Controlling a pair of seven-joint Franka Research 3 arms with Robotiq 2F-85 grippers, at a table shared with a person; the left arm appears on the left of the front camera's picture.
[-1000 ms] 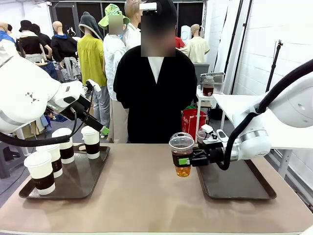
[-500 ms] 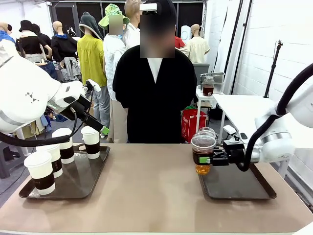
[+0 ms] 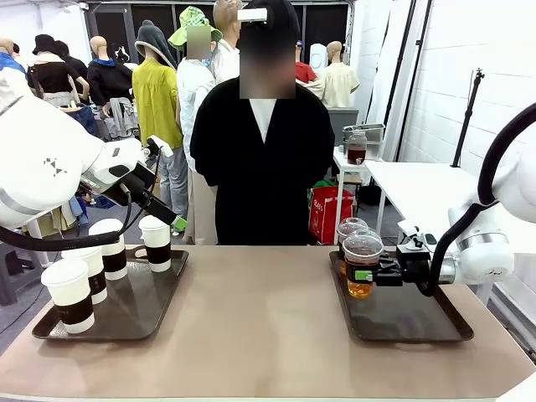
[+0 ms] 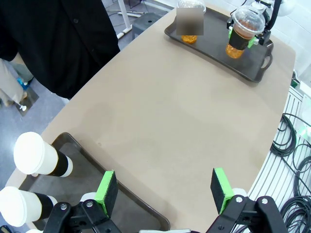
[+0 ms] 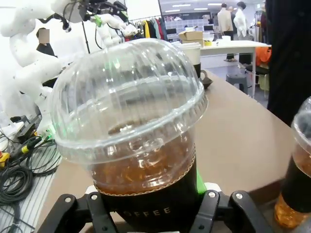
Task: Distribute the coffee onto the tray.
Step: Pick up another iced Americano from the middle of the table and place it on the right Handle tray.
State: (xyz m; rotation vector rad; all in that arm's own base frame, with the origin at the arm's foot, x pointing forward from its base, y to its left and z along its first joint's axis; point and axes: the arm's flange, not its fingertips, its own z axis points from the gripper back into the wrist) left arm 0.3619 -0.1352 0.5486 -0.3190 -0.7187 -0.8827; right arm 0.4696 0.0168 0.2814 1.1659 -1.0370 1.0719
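On desk's left side we log left tray (image 3: 159, 314) w/ four white lidded cups (image 3: 154, 242), dark sleeves, upright. Left gripper (image 4: 164, 192): above that tray, jaws spread, holding nothing. Far side, centre: person in black (image 3: 264, 167). Right side: right tray (image 3: 410, 322) w/ one dome-lidded cup (image 3: 350, 230) at its far left corner. Right gripper (image 3: 374, 274): clamped on second dome-lidded cup (image 3: 362, 264), just beside the first; we can't tell if it touches tray.

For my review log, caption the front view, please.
Right hand holds a dome-lidded cup over the right tray beside another; left hand hangs open above four paper cups.
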